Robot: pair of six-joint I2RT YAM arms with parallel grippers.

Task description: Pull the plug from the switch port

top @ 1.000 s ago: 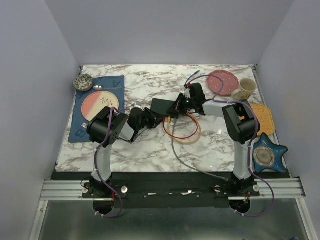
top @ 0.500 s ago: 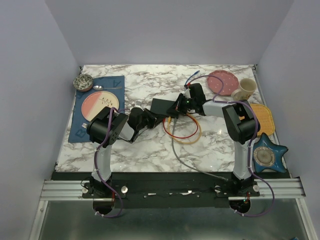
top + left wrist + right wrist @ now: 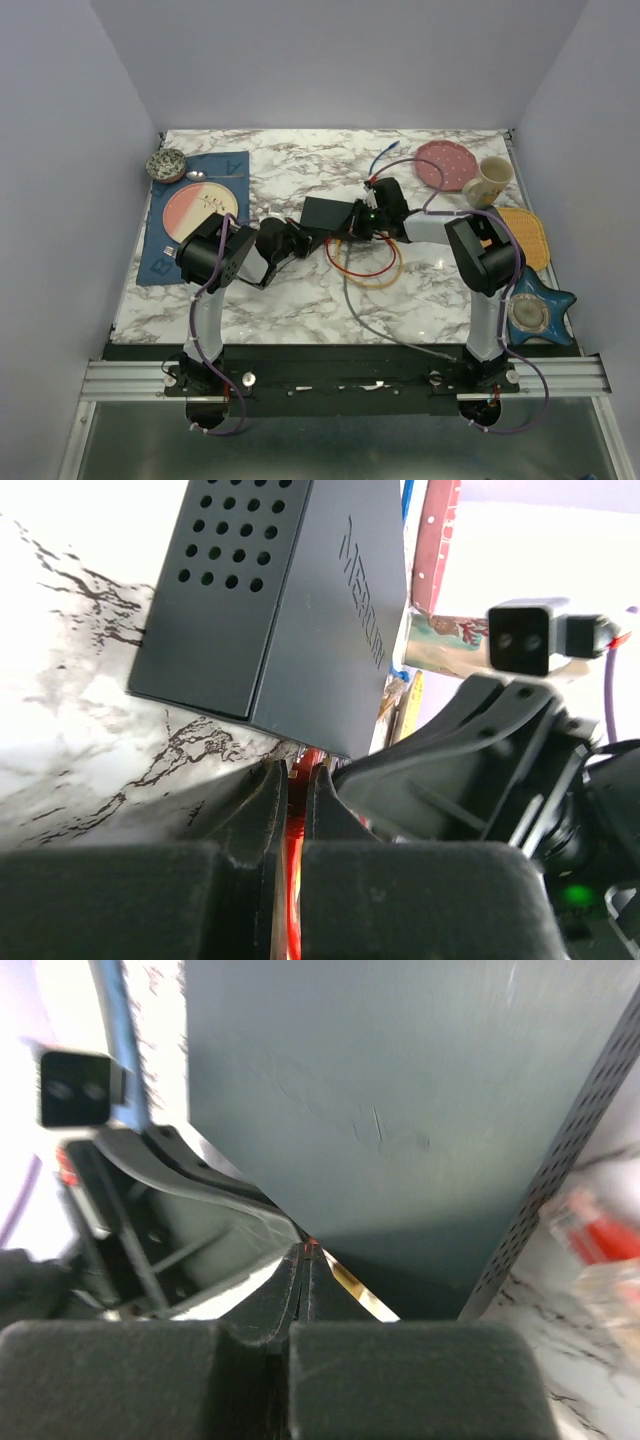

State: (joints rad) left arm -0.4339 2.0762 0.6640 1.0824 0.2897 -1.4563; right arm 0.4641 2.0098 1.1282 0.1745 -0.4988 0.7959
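The switch [image 3: 322, 210] is a flat black box in the middle of the marble table; its top and perforated side fill the left wrist view [image 3: 270, 610]. My left gripper [image 3: 297, 780] is shut on the red cable [image 3: 296, 880] right at the switch's near edge, where the plug itself is hidden between the fingers. From above, that gripper [image 3: 320, 238] comes in from the left. My right gripper [image 3: 305, 1252] is shut, with its tips against the switch's top [image 3: 400, 1110] near the same corner, and reaches in from the right [image 3: 352, 222].
The red cable loops [image 3: 368, 266] in front of the switch beside a grey cable [image 3: 365, 310]. A loose clear plug with red wire [image 3: 598, 1245] lies by the perforated side. Pink plate [image 3: 445, 163], cup [image 3: 488, 178], blue mat with plate [image 3: 195, 210] stand around.
My left jaws have closed onto the red cable at the switch's edge. The right gripper has shifted slightly nearer, toward the switch's corner. The switch has stayed put.
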